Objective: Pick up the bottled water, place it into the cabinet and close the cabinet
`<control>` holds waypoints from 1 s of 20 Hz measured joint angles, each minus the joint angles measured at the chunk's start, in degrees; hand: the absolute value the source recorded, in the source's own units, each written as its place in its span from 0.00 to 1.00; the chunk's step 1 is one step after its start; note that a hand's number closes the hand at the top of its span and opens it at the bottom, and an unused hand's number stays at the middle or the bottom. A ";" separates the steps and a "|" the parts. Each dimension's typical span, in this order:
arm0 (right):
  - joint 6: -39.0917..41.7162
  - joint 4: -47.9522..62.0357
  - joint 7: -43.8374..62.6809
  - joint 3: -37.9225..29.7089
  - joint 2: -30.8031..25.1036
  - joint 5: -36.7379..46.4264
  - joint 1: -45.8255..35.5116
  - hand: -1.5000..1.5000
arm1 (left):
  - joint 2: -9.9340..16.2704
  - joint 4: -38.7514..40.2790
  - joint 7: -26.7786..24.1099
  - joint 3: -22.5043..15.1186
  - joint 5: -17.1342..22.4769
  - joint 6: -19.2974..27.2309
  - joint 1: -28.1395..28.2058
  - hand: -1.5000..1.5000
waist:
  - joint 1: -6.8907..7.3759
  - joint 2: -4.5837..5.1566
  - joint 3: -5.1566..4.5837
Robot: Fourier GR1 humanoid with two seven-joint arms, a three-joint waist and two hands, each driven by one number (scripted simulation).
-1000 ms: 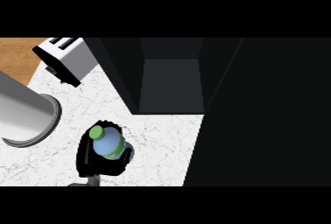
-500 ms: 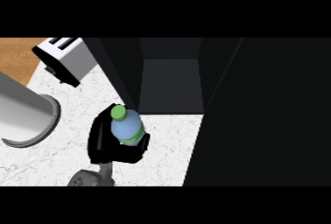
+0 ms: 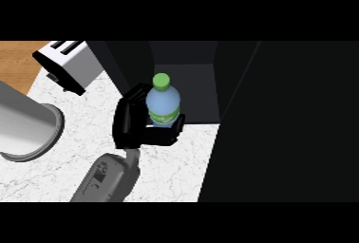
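On the white speckled counter [image 3: 63, 178], beside a toaster [image 3: 69, 64], a dark cabinet [image 3: 182, 90] stood open. The left hand [image 3: 136, 126] grasped a pale blue bottle [image 3: 163, 105] with a green cap.

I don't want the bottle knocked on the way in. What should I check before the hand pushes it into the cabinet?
1. Bottle held: robot hand curls round it. Ok.
2. Bottle upright, green cap on top. Ok.
3. Cabinet open in front of the bottle. Ok.
4. Bottle inside the cabinet: not yet, at its opening. Not ok.
5. Room beside the toaster and the steel pot: both apart from the hand. Ok.
6. Cabinet door position: too dark. Cannot tell.
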 measured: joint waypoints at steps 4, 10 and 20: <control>-0.26 0.06 -0.42 0.04 0.08 -0.19 -0.01 0.00 | 0.00 6.06 -0.08 0.33 0.57 3.24 -6.60 1.00 | -0.14 0.07 0.00; -0.07 -0.06 -1.30 -0.63 -0.60 -0.63 0.59 0.00 | 0.34 14.84 0.51 2.81 -0.37 5.01 -14.87 1.00 | -0.16 0.10 0.00; 0.30 -0.37 -2.75 -0.76 -1.87 -1.65 1.55 0.00 | 0.22 33.17 -1.95 6.44 -2.11 7.55 -26.97 1.00 | -0.72 0.23 -0.01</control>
